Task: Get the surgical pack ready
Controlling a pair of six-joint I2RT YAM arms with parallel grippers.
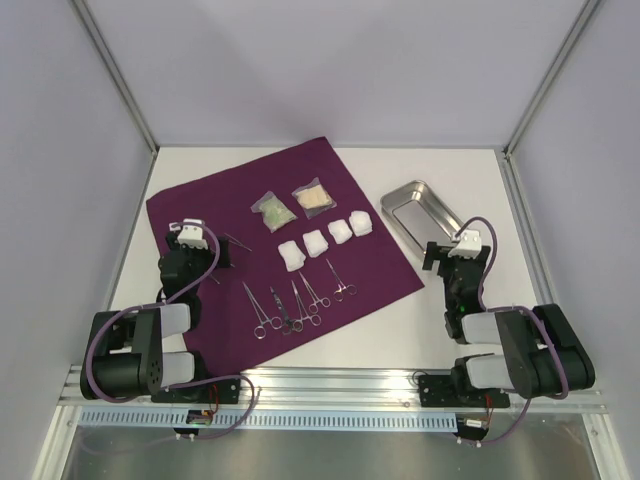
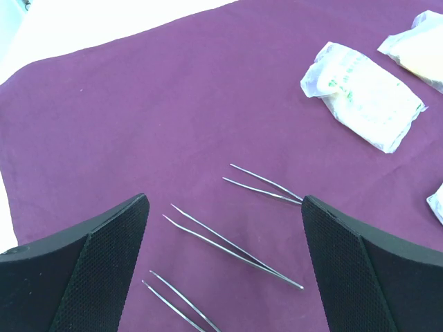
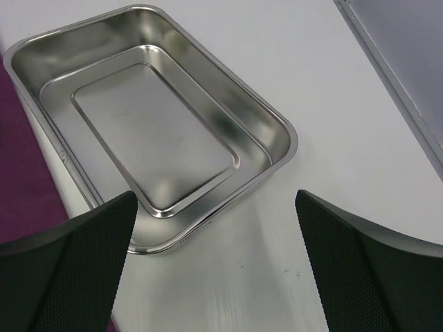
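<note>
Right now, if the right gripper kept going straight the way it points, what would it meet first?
Most likely the steel tray, whose near rim lies just ahead of the open right gripper. Depth is unclear, so it may touch the white table just short of it.

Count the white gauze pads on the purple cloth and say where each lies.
4. They run in a diagonal row across the purple cloth: first pad, second pad, third pad, fourth pad nearest the tray. None looks hidden.
</note>
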